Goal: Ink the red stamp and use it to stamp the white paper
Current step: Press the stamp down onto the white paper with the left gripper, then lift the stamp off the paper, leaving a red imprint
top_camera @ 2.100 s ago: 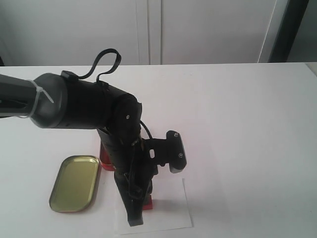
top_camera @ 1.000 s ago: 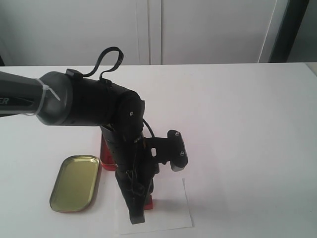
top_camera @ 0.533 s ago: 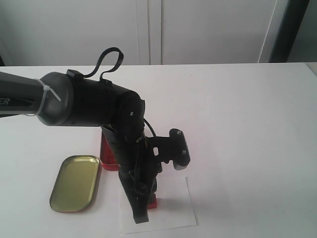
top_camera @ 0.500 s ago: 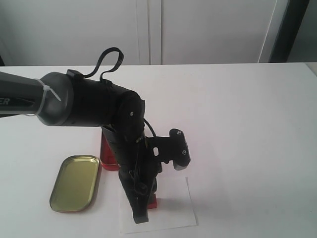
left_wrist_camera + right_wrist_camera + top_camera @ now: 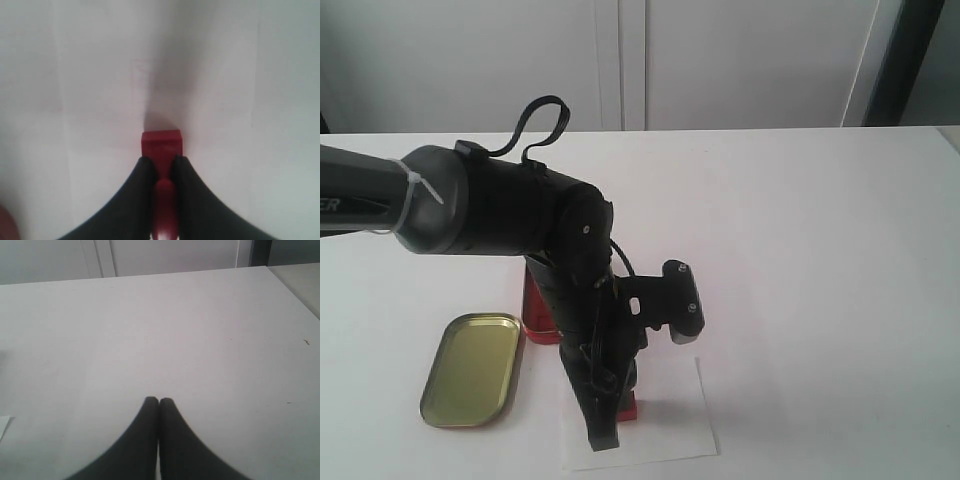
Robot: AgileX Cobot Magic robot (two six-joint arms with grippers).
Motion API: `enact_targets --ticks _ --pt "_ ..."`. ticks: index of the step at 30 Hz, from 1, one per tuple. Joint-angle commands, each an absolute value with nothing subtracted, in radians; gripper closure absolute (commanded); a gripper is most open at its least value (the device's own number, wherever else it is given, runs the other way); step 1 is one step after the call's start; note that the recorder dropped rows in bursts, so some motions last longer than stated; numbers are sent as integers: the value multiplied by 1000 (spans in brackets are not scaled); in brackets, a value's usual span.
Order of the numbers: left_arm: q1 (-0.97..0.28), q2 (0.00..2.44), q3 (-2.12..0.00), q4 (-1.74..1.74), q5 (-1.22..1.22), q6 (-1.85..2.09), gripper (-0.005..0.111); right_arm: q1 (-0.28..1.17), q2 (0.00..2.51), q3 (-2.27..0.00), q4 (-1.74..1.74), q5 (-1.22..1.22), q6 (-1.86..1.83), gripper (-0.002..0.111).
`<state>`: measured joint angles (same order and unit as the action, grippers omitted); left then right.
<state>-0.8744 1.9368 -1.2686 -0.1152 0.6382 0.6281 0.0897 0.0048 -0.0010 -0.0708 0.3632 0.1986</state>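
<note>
Reaching down from the left in the exterior view, the left arm plants its left gripper [image 5: 605, 405] right over the white paper [image 5: 670, 440]. The red stamp [image 5: 630, 407] peeks out beside the black jaws, over the half of the paper nearer the tins. Off the paper's far corner on that side sits the red ink tin [image 5: 533, 312], partly hidden behind the arm. The gold lid [image 5: 472, 368] lies just beside the tin, further from the paper, open side up. All of it rests on the white table [image 5: 820, 250].

Over to the left wrist view: the left gripper [image 5: 161, 162] has its jaws drawn in narrow, pinching the round knob of the red stamp [image 5: 161, 144]. The flat base points down at the white paper [image 5: 200, 75], well inside the sheet's edges, with a soft shadow just beyond it. Whether the base is pressed fully flat, I cannot tell.

Right wrist view now: the right gripper [image 5: 159, 401] hovers over bare table [image 5: 200, 330], jaws pressed together with nothing between them, well away from the paper.
</note>
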Motion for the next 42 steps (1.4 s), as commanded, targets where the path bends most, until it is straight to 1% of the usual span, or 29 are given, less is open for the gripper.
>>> enact_targets --ticks 1,18,28,42 --pt "-883 2015 -1234 -107 607 633 107 91 0 0 -75 352 202 108" --pt "-883 2008 -1357 -91 771 635 107 91 0 0 -75 352 202 108" --pt "-883 1924 -1357 -59 773 635 107 91 0 0 -75 352 202 108" --pt "-883 1872 -1359 -51 777 635 107 91 0 0 -75 352 221 108"
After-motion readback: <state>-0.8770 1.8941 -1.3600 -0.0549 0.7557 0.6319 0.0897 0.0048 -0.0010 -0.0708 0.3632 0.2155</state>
